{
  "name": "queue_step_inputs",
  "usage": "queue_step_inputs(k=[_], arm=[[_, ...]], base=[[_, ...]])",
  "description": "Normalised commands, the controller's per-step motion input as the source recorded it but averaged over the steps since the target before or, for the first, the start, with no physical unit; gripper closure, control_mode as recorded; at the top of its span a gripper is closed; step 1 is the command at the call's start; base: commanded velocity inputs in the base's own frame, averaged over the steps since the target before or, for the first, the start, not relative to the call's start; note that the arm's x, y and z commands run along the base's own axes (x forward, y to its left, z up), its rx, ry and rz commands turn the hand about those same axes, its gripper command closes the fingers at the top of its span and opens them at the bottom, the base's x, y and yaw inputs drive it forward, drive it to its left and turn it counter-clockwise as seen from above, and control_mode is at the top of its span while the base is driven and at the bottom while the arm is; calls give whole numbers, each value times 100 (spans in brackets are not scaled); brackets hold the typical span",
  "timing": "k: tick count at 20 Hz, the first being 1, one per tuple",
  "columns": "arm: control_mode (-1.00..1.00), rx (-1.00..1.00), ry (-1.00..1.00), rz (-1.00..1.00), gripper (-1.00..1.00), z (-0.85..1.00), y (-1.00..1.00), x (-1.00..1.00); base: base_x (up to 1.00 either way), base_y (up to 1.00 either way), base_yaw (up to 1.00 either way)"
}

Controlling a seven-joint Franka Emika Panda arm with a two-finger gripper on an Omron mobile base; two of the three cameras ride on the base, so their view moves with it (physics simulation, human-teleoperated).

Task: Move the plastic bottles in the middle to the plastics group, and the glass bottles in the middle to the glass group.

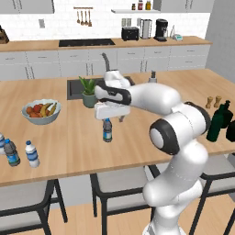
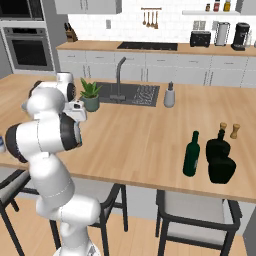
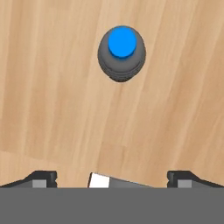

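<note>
Reaching forward over the bench, my arm holds my claw open, pointing down above a small upright bottle, blue-capped, blue-labelled.

We count three small clear plastic water bottles with blue labels, maybe a fourth cut off at the left edge, one tall green glass bottle, two near-black squat glass bottles and two small wooden shakers.
</note>
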Motion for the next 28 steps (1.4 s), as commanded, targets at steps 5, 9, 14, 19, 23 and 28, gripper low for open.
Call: queue_step_inputs(k=[5, 9, 14, 19, 23, 28], arm=[[-100, -2, 0, 0, -100, -21, 9, 32], [-100, -3, -2, 0, -100, -21, 0, 25], [-100, -3, -8, 0, -100, -17, 2, 24], [-100, 0, -5, 0, -100, -15, 7, 24], [-100, 0, -1, 0, -100, -20, 7, 23], [-100, 0, -2, 0, -100, -18, 9, 29]], base=[[0, 0, 0], [0, 0, 0], [0, 0, 0], [0, 0, 0], [0, 0, 0], [0, 0, 0]])
